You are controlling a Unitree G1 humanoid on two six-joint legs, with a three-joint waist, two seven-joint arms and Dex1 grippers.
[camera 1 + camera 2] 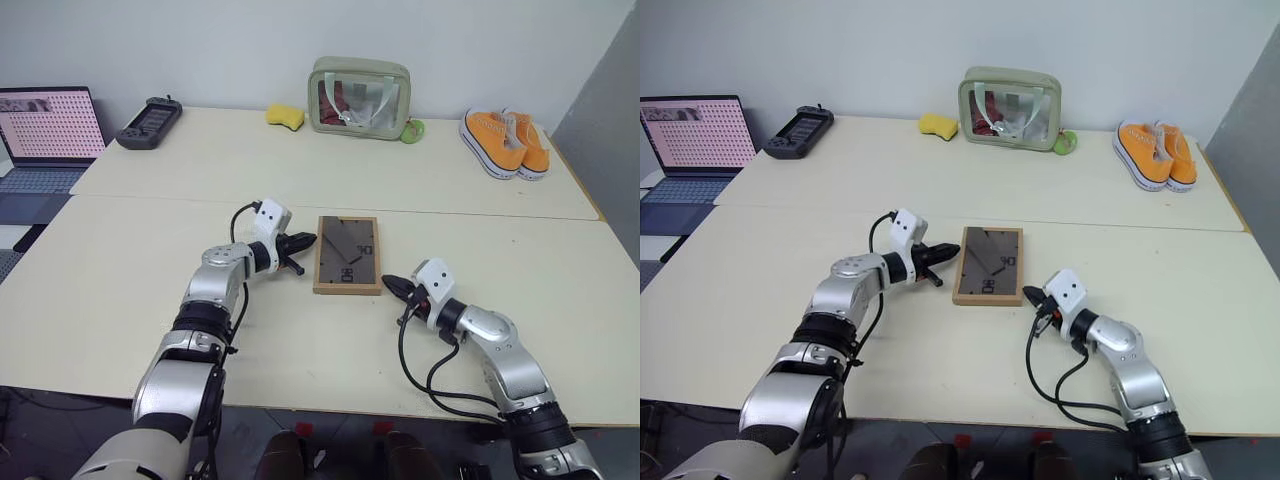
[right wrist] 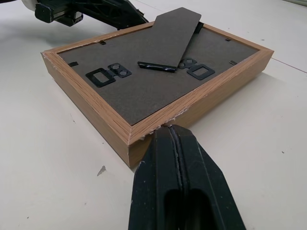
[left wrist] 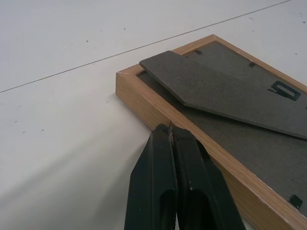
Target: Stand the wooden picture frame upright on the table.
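Observation:
The wooden picture frame (image 1: pixel 347 254) lies face down in the middle of the table (image 1: pixel 150 290), its dark grey back panel up and the stand flap (image 2: pixel 168 36) lifted a little. My left gripper (image 1: pixel 308 240) is shut, its tips (image 3: pixel 169 128) against the frame's left wooden side near the far corner. My right gripper (image 1: pixel 390 283) is also shut and empty. Its tip (image 2: pixel 169 128) sits at the frame's near right corner, where the wood is chipped. Neither gripper holds anything.
Along the far edge of the table stand a green-trimmed clear pouch (image 1: pixel 358 97), a yellow sponge (image 1: pixel 285 116), a black handheld console (image 1: pixel 148 123) and a pair of orange shoes (image 1: pixel 505 142). A laptop (image 1: pixel 45 135) is at the far left. A seam (image 1: pixel 450 208) crosses the table behind the frame.

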